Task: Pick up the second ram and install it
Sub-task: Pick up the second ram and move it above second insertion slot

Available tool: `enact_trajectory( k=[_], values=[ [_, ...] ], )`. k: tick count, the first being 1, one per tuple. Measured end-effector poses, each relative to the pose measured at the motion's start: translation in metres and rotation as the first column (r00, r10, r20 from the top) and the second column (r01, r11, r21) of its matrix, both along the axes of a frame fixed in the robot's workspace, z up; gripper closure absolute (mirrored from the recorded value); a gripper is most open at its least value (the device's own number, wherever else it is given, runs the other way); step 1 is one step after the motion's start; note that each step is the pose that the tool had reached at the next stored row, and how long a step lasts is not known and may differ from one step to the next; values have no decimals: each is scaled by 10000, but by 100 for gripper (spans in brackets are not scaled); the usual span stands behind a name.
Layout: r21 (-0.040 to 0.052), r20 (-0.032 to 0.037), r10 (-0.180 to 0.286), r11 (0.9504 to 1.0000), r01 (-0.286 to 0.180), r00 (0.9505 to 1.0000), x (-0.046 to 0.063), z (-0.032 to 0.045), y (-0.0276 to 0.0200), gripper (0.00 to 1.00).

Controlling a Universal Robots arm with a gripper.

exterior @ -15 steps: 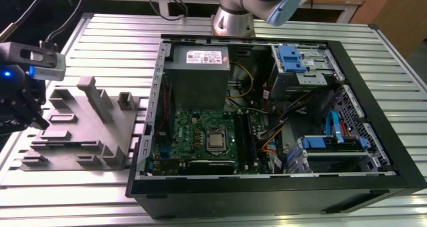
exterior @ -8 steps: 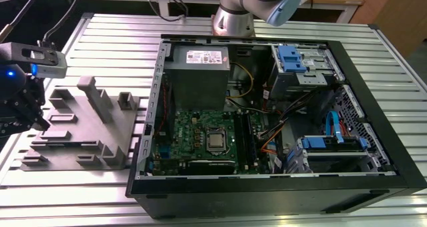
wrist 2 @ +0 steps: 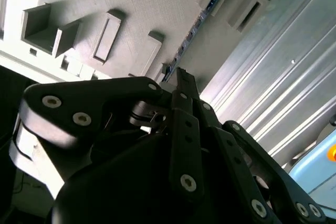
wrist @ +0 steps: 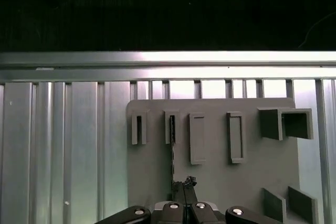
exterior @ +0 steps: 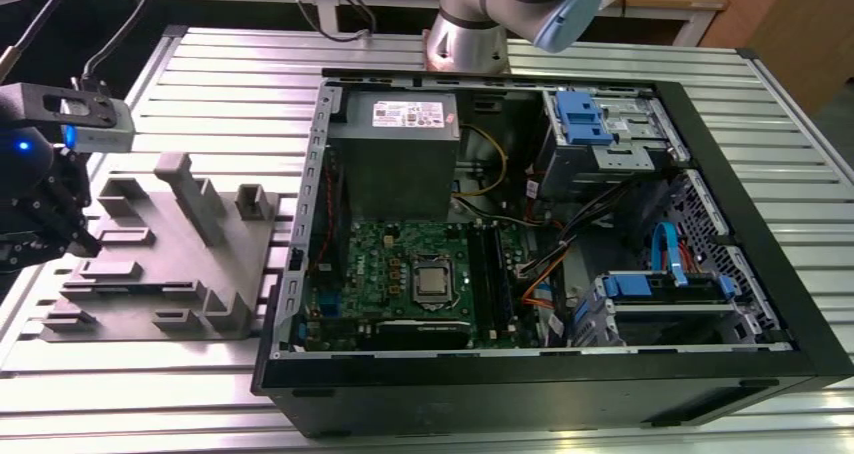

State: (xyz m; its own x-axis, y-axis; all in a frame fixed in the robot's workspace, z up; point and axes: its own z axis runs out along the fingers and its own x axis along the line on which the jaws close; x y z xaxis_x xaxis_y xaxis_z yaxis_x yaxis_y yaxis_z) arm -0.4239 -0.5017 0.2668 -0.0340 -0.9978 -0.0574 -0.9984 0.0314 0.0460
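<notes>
The second ram point(wrist: 171, 150) is a thin dark stick standing on edge in the grey tray point(wrist: 252, 182), its far end held in a slot block. In the second wrist view the second ram point(wrist 2: 191, 30) runs from that block straight to my fingertips point(wrist 2: 181, 77). My gripper point(wrist: 184, 184) has its black fingers drawn together at the stick's near end, shut on it. In the exterior view the gripper point(exterior: 47, 224) hangs over the tray's point(exterior: 160, 274) side at the exterior view's left, far from the motherboard point(exterior: 400, 274).
The open computer case point(exterior: 561, 374) fills the exterior view's right, with black memory slots point(exterior: 487, 274), cables and blue drive brackets inside. Upright grey blocks point(exterior: 194, 199) rise from the tray. Everything rests on a ribbed metal table point(exterior: 200, 64). Another tray slot point(wrist: 137, 129) beside the stick stands vacant.
</notes>
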Motion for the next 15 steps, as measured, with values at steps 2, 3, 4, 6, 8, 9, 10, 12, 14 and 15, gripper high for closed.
enact_trajectory(
  k=[2,3,4,6,8,9,10,12,14,15],
  values=[
    [2,2,1,10000,-1,10000,0,-10,0,93],
    [1,1,1,10000,-1,10000,0,-20,-1,93],
    [1,1,1,10000,-1,10000,0,-33,-1,93],
    [1,0,1,10000,-1,10000,0,-66,-3,93],
    [0,-1,1,10000,-1,10000,0,-100,-5,93],
    [0,-1,1,10000,-1,10000,0,-116,-5,93],
    [0,-4,2,10000,-2,10000,0,-127,-6,93],
    [0,-8,3,10000,-3,10000,0,-150,-7,93],
    [0,-12,7,10000,-7,10000,0,-175,-8,93],
    [0,-16,8,10000,-8,10000,0,-188,-8,93]
  ],
)
